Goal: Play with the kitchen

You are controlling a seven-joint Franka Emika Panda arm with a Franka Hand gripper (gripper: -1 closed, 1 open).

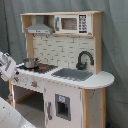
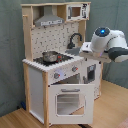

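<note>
Plainly, the kitchen (image 2: 55,65) stands on a wooden floor (image 2: 107,107) against grey curtain (image 1: 115,45); white and light wood, with windowed oven door (image 2: 69,101), small pot (image 2: 50,56) on black hob, grey sink (image 1: 73,74), black faucet (image 1: 84,59), microwave (image 1: 72,23); the gripper seems hidden, so its opening cannot be told.
</note>
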